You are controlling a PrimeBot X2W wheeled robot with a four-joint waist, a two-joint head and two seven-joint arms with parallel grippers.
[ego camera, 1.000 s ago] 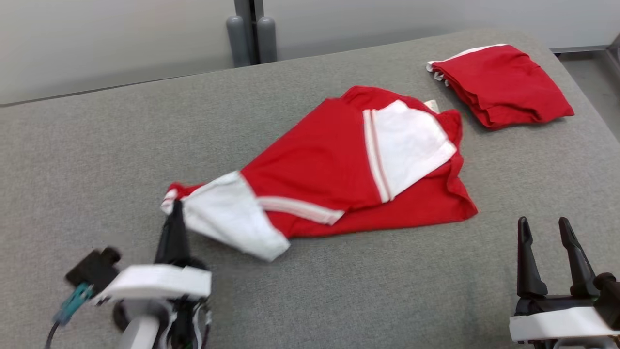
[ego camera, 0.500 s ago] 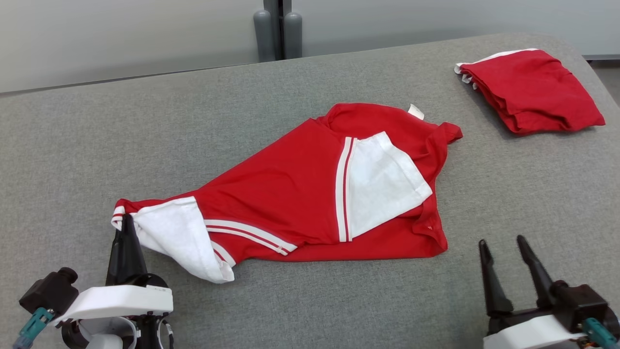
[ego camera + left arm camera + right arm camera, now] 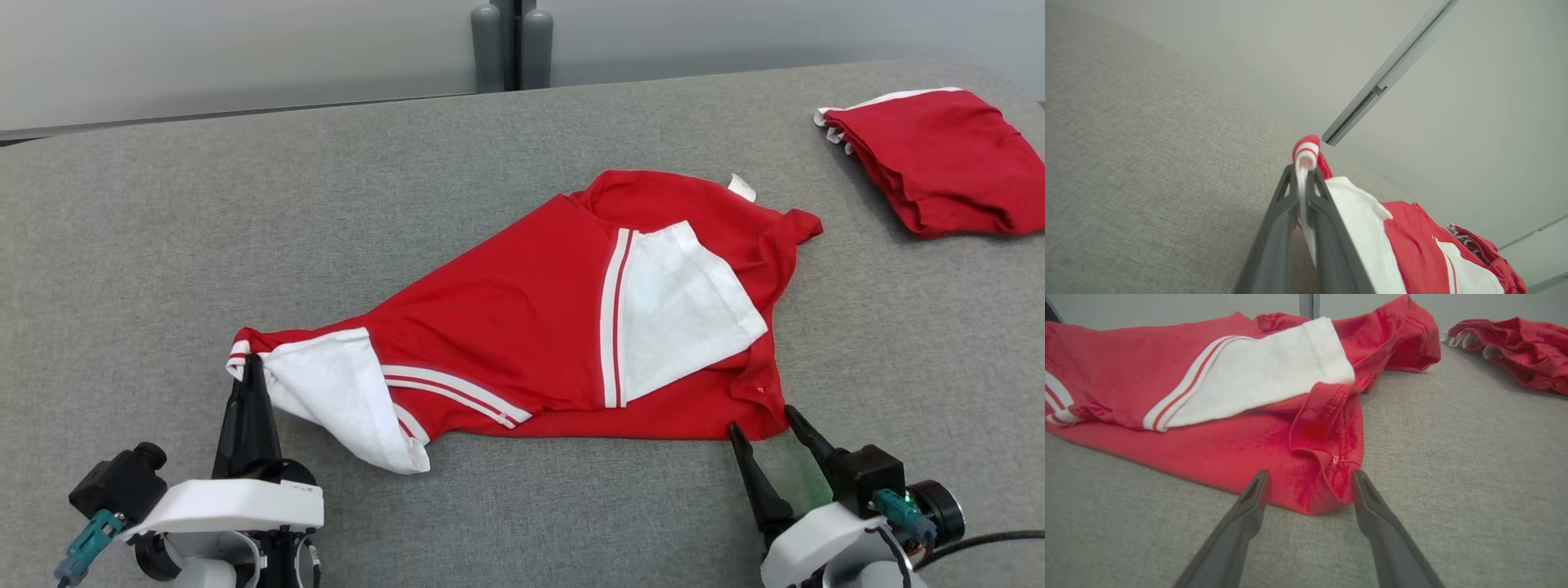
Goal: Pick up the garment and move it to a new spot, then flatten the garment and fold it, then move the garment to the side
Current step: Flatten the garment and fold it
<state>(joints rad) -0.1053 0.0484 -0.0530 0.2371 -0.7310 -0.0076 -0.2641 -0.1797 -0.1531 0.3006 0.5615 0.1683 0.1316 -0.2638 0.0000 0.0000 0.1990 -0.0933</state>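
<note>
Head cam has panned since a sec ago, so whole pic slid right. I've brought R gripper (image 3: 761,418) left and down: it was up off to the right of the garment (image 3: 506,327), now its spread tips sit at the near right corner. Garment also lies more stretched twd my L than before

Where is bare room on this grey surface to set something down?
Widest: the left and far side of the grey surface, beyond the spread garment whose sleeve the left jaws pinch. A strip runs along the near edge between both jaws. Crowded: the right, with the folded red garment in the far corner and the right jaws at the hem.
</note>
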